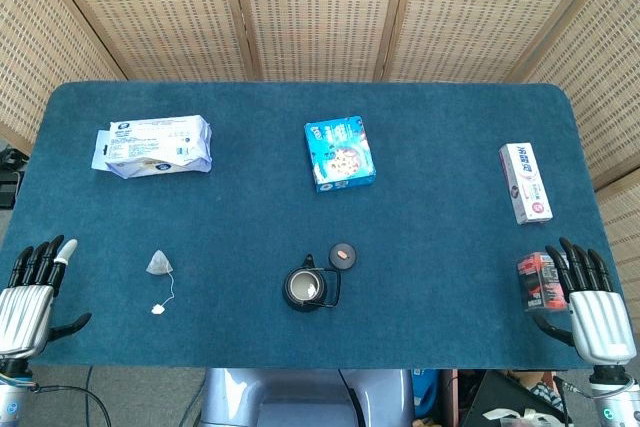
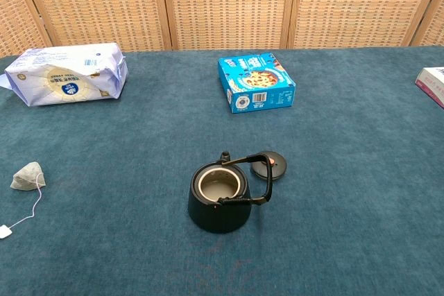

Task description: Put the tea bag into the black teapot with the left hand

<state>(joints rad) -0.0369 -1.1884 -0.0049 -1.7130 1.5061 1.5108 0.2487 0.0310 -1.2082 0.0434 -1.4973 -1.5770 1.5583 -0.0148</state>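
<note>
The black teapot (image 1: 310, 289) (image 2: 220, 198) stands open near the table's front middle, its handle tipped to the right. Its lid (image 1: 344, 254) (image 2: 270, 167) lies just behind it to the right. The tea bag (image 1: 159, 264) (image 2: 26, 176) lies flat left of the pot, its string running to a small tag (image 1: 158, 308) (image 2: 5, 231). My left hand (image 1: 30, 299) hovers over the front left corner, fingers spread and holding nothing, well left of the tea bag. My right hand (image 1: 588, 299) hovers over the front right corner, also holding nothing. Neither hand shows in the chest view.
A white packet (image 1: 154, 146) (image 2: 67, 73) lies at the back left, a blue box (image 1: 340, 153) (image 2: 257, 82) at the back middle, a white-pink box (image 1: 526, 181) (image 2: 431, 83) at the right. A small red-black object (image 1: 537, 280) lies beside my right hand.
</note>
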